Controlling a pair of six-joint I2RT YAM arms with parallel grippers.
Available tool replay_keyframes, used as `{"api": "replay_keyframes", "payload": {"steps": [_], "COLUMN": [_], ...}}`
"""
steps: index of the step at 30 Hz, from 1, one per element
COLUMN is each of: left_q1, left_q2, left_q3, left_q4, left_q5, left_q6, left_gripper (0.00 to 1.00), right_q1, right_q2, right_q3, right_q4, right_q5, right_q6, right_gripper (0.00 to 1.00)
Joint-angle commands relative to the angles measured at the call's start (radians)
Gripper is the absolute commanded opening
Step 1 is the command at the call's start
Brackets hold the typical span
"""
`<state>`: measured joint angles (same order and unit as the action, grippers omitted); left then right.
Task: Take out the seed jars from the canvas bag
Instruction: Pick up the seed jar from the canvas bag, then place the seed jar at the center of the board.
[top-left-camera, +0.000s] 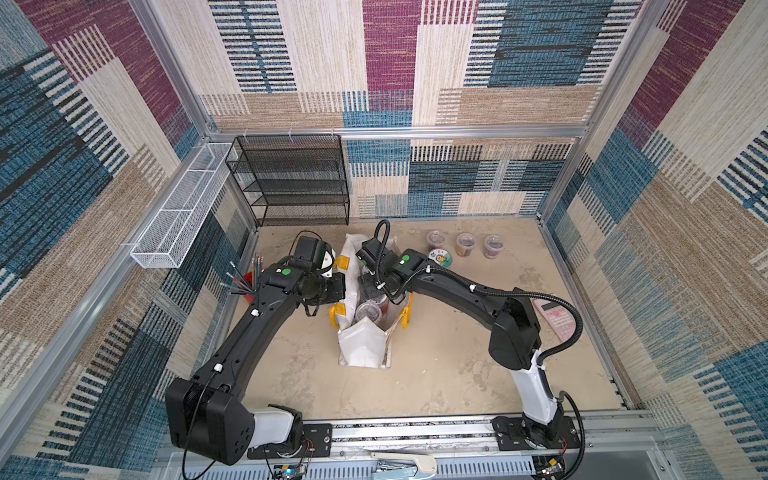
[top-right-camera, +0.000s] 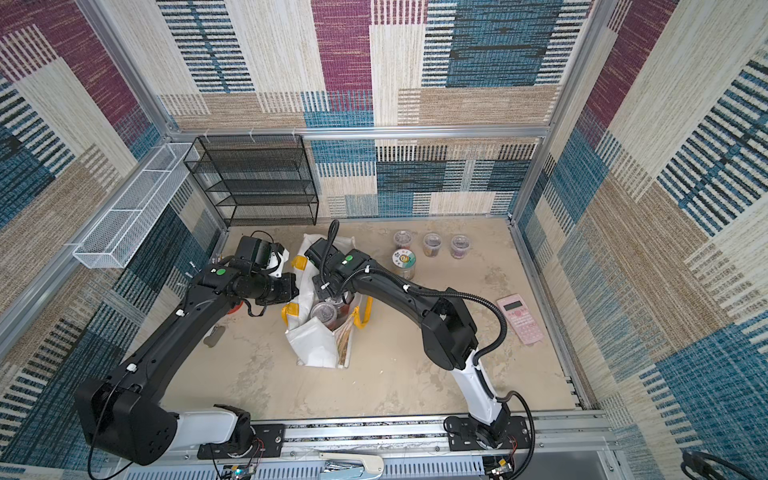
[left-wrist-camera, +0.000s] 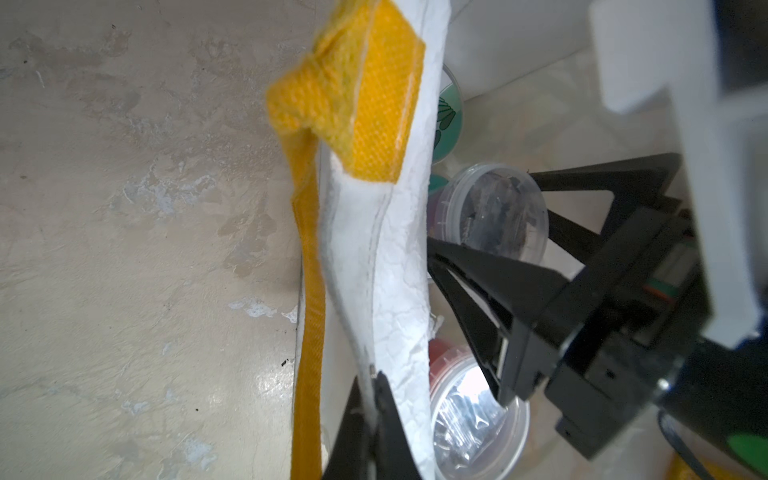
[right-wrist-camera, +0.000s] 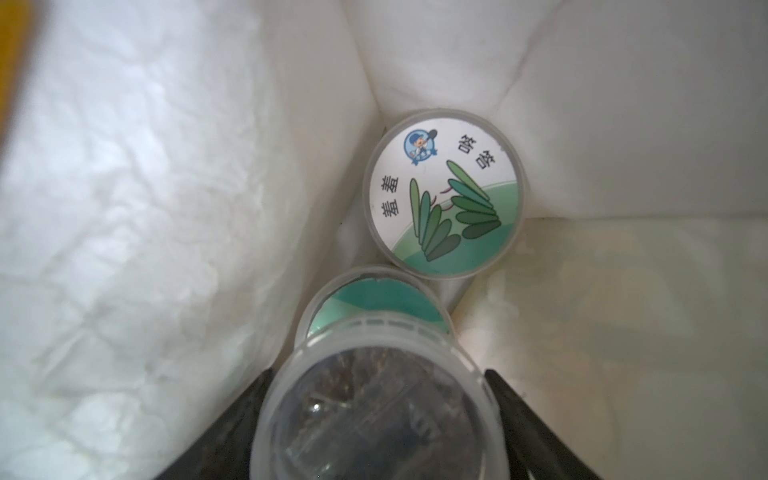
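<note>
Seed jars stand in two groups. Out on the table (top-left-camera: 436, 374), at the far right, is a row of three small tubs (top-left-camera: 465, 244) with clear lids. A taller picture-lidded jar (top-left-camera: 440, 257) stands upright just near of the row's left end. Both top views show these four apart from one another.

The rest are in the canvas bag (top-left-camera: 361, 345), which sits at the table's centre between the two arms, mouth up and held open. Four jars are seen inside:
- a clear-lidded tub (right-wrist-camera: 374, 415) with dark contents
- a second clear-lidded tub (top-left-camera: 368, 311) toward the near end of the mouth, over red contents
- a white-green lidded jar (right-wrist-camera: 444, 191) in a corner of the bag, lid fully seen
- another green-lidded jar (right-wrist-camera: 374, 299) just beside it, partly hidden behind the dark tub

The left claw (left-wrist-camera: 374, 382) is closed together on the bag's left rim, with white fabric pinched between its jaws. A yellow strap handle (left-wrist-camera: 307, 291) hangs outside that wall.

The right claw (right-wrist-camera: 376, 374) is down inside the bag, jaws apart on either side of the dark tub's lid. Whether they press on it cannot be told.

A red cup of pencils (top-left-camera: 249, 286) stands at the left edge, a pink calculator (top-right-camera: 519, 318) at the right.
</note>
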<state>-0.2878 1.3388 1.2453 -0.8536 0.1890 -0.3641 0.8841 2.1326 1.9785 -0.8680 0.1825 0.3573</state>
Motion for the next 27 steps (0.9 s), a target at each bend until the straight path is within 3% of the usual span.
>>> {"api": "replay_keyframes", "payload": {"steps": [1,7,18,24,27], "left_q1": [0.001,0.000,0.001,0.001,0.001], "left_q2": [-0.004,-0.001,-0.004,0.008,0.014], "left_q3": [-0.004,-0.001,-0.001,0.005,0.006], "left_q4": [-0.027,-0.027,-0.027,-0.027,-0.027], "left_q5": [0.000,-0.002,-0.006,-0.005,-0.005], "left_q6": [-0.004,-0.001,0.004,0.004,-0.001], "left_gripper": [0.00,0.00,0.00,0.00,0.00], "right_q1": [-0.004,-0.005,-0.005,-0.007,-0.025], "right_q2": [0.010,0.010,-0.026,-0.040,-0.088], "right_q3": [0.012,0.045,0.257,0.494,0.514], "right_q4": [0.021,0.011,-0.116,-0.273,-0.299], "right_q5": [-0.002,0.014,0.085,0.132,0.100], "right_q6": [0.000,-0.009,-0.060,-0.105,-0.118], "right_gripper": [0.68,0.51,0.45,0.43,0.43]}}
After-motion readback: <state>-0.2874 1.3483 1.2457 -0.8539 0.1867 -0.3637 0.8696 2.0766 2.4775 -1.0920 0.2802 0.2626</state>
